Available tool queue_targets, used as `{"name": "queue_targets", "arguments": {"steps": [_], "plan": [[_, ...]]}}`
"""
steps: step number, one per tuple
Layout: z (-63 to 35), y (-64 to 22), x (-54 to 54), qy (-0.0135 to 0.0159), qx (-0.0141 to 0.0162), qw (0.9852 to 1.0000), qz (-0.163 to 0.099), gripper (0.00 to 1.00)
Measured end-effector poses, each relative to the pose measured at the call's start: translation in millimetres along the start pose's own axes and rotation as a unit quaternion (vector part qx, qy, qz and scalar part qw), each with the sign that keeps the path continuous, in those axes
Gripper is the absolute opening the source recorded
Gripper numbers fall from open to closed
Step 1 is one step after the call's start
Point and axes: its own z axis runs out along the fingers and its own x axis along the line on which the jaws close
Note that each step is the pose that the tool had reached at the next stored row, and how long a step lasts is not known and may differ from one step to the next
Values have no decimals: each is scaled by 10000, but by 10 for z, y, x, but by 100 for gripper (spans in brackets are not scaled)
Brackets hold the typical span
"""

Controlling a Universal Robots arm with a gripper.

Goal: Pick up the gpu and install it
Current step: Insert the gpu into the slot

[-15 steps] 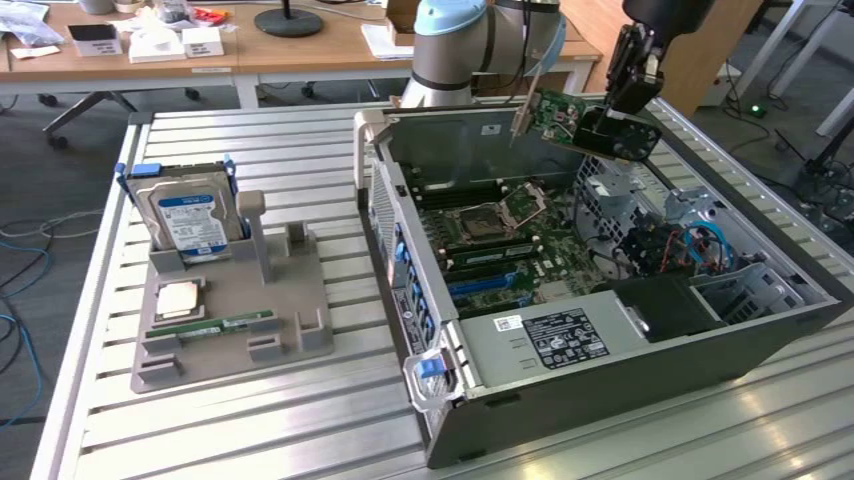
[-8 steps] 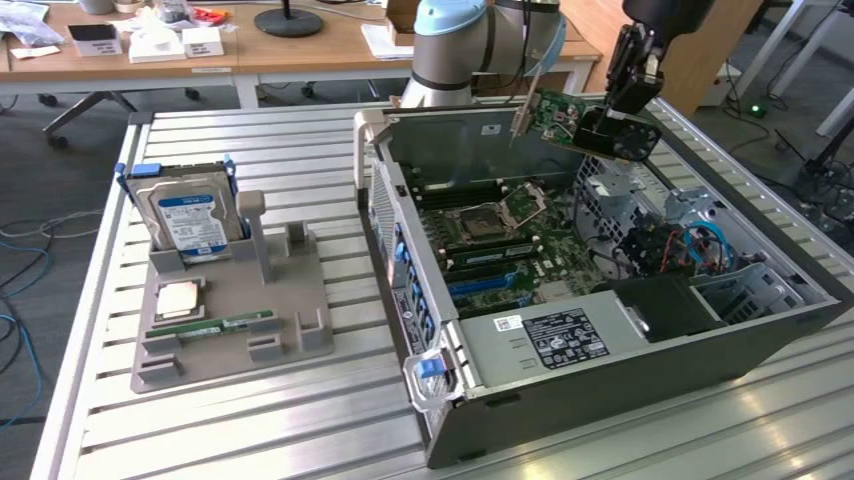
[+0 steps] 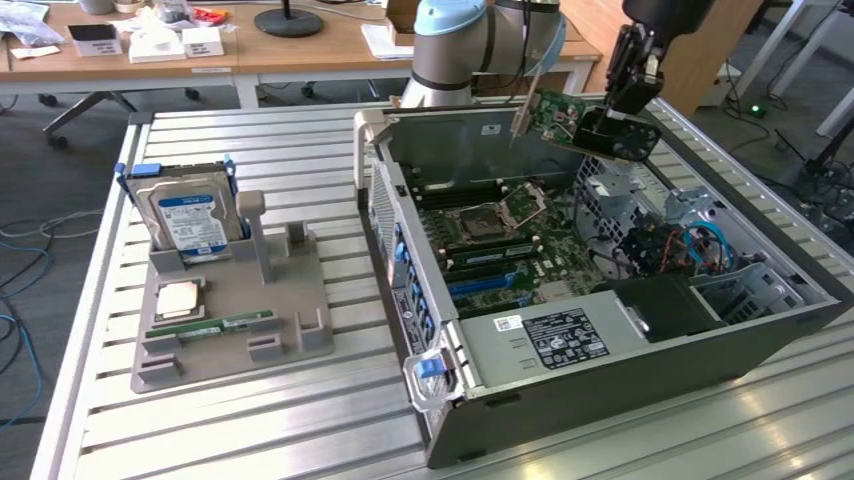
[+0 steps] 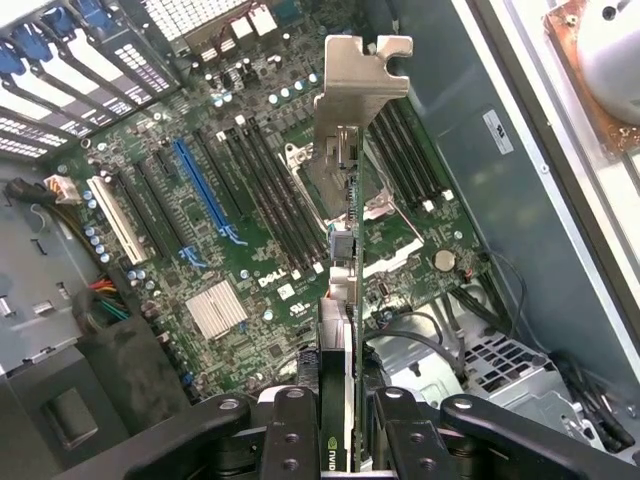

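Gripper [image 4: 340, 415]: jaws narrowly parted, clamped on both faces of gpu [image 4: 358, 90]. Held edge-on, well above motherboard [image 4: 230, 250], over open computer case [image 3: 601, 390].

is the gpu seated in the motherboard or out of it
Out. The gripper holds the gpu in the air above the open case, its bracket hanging clear of the motherboard and the blue slot bare.
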Motion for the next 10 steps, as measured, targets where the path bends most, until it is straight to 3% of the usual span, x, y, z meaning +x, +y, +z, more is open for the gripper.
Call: {"name": "queue_targets", "arguments": {"steps": [5,10], "plan": [[5,0,0,11,-11,9994,-355,26],[10,0,0,25,-23,9968,-803,26]]}}
